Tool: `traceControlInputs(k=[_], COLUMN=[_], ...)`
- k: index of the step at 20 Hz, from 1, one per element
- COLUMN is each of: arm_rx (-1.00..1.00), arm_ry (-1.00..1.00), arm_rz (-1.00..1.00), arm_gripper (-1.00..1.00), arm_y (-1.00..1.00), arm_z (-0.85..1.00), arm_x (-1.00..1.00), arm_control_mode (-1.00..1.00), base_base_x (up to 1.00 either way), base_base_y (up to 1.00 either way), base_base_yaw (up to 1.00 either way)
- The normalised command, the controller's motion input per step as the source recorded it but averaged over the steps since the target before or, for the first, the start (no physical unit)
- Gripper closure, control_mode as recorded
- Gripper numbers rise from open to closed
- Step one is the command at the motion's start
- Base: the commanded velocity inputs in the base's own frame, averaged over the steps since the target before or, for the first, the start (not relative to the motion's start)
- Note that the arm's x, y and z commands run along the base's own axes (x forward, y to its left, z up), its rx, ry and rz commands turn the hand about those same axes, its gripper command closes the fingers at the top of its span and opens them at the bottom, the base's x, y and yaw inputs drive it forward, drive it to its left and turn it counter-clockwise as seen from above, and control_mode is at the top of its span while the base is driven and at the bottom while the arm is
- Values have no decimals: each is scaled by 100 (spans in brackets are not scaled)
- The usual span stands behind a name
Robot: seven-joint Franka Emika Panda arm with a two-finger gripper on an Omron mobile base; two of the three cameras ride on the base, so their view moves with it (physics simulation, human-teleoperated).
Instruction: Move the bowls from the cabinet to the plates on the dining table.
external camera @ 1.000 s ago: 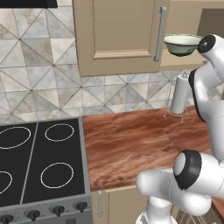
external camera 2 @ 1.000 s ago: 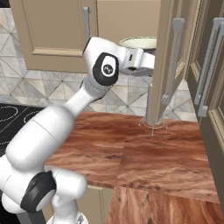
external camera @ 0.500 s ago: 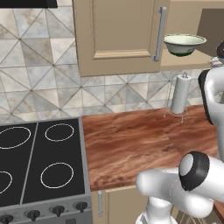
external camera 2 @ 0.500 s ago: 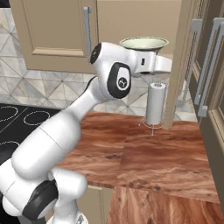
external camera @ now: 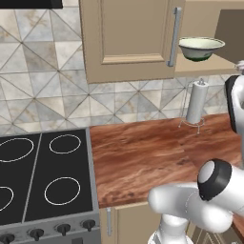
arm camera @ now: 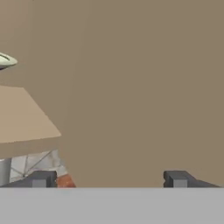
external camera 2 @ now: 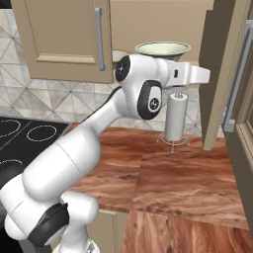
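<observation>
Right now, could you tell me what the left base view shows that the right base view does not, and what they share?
Left base view alone: the black stove nearly whole, with four ring burners and a row of knobs along its front edge.

Right base view alone: the open cabinet door seen edge-on at the right, and the arm's white wrist reaching past the bowl toward that door.

Both share: the pale green-white bowl on the cabinet shelf, the paper towel roll standing on the wood counter, the closed cabinet door and the tiled wall.
</observation>
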Motion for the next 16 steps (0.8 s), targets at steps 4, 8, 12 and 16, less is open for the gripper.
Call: traceControlInputs(k=[4, 8, 12, 16], arm_rx=[0, 4, 5, 6], arm_ry=[-7, -6, -5, 0], arm_rz=[5, 5, 0, 0], arm_gripper=[-100, -100, -100, -100], arm_y=[-44, -11, 35, 44], arm_z=[0, 0, 5, 8], arm_x=[29, -2, -42, -30], arm_control_mode=[-100, -100, -100, -100], base_base_x=[0, 0, 0, 0], base_base_y=[0, 0, 0, 0], base_base_yaw=[0, 0, 0, 0])
